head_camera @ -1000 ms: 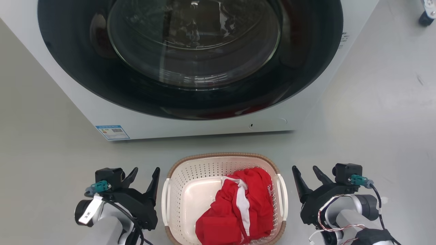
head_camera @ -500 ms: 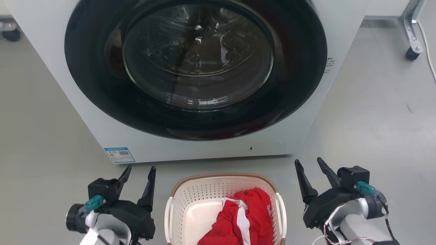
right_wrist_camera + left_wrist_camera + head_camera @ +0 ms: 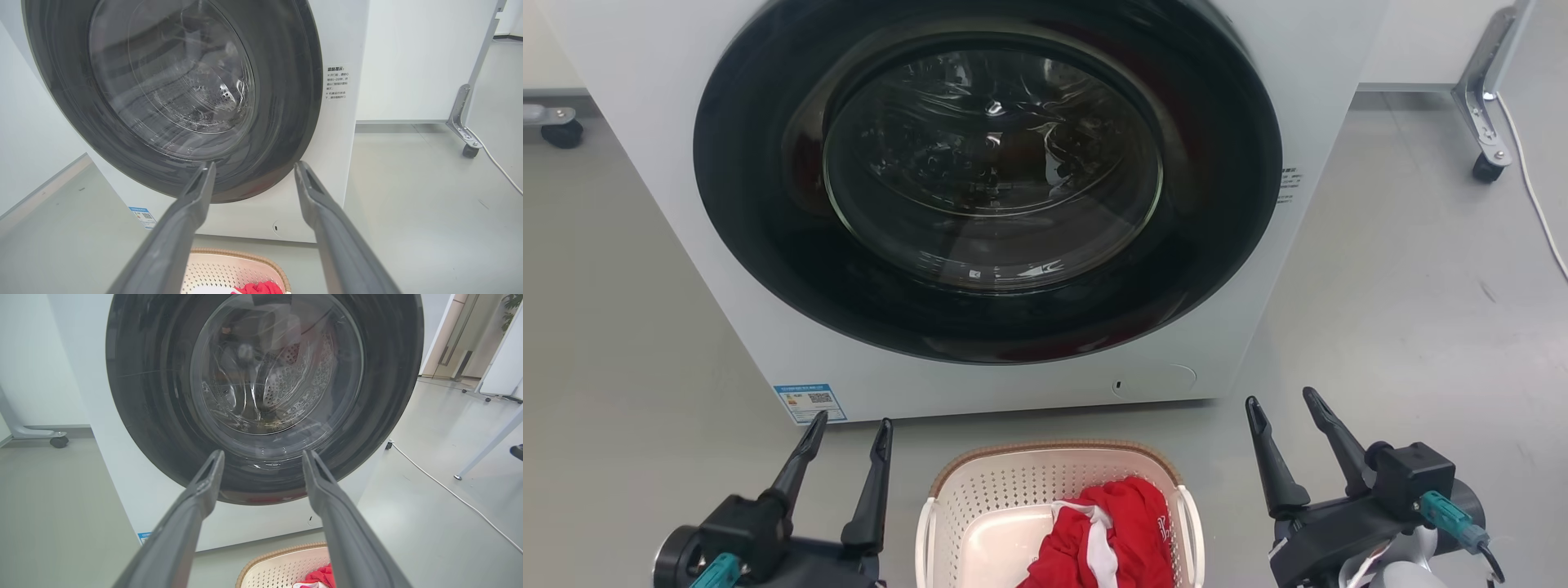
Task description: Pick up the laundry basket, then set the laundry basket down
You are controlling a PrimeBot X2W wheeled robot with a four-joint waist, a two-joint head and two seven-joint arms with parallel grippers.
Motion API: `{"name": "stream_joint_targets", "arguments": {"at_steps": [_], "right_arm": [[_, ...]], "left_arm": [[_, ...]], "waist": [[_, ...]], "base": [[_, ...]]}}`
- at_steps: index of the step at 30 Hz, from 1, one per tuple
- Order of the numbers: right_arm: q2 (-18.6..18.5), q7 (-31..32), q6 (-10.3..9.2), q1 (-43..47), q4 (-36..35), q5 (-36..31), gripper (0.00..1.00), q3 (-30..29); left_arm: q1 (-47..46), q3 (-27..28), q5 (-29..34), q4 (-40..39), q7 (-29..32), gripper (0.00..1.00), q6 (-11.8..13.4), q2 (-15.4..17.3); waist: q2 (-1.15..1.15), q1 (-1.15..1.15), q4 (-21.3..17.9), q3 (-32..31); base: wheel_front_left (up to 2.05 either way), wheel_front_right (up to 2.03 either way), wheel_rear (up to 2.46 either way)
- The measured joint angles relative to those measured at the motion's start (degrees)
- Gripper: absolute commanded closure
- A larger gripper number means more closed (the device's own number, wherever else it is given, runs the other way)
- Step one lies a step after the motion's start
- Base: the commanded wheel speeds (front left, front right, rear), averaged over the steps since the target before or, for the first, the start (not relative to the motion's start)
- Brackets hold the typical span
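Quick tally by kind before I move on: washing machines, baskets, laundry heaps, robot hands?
Washing machine: 1
Laundry basket: 1
Red laundry heap, in the basket: 1
Left hand and right hand, both open: 2
Total: 5

cream laundry basket — brown rim, red cloth

Floor: washing machine, laundry basket

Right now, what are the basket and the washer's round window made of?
The basket looks like matte cream plastic, with moulded holes. The window looks like glossy clear glass: reflections, drum visible behind; clear plastic is possible.
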Motion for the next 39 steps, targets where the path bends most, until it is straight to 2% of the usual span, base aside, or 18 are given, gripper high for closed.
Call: {"name": "stream_joint_targets", "arguments": {"at_steps": [3,7,14,24,39], "right_arm": [[-0.12,0.0,0.0,1.52,-2.2,-1.58,0.0,-1.51],[0.07,0.0,-0.01,5.02,-3.66,-3.39,0.0,-6.65],[2.11,0.0,-0.01,10.34,-6.43,-7.45,0.0,-12.94],[4.35,0.15,-0.01,12.09,-10.28,-12.49,0.0,-15.27],[6.19,3.59,-0.01,13.24,-14.0,-15.86,0.0,-17.34]], "left_arm": [[2.54,1.67,0.74,-2.8,0.0,0.0,0.01,0.14],[5.3,3.0,1.68,-5.08,0.0,0.0,0.01,-0.07],[8.7,6.6,4.66,-6.67,0.0,0.0,0.07,-2.61],[10.72,9.11,8.24,-8.26,0.05,0.0,0.07,-4.63],[10.93,10.24,11.0,-9.72,3.13,0.0,0.07,-6.11]], "waist": [[0.0,0.01,-0.08,-0.23],[0.01,0.01,0.05,-0.59],[0.01,0.01,0.95,-0.79],[0.01,0.01,1.52,-0.3],[0.01,0.01,1.5,-0.28]], "base": [[0.0,0.0,0.0],[0.0,0.0,0.0],[0.0,0.0,0.0],[0.0,0.0,0.0],[0.0,0.0,0.0]]}}
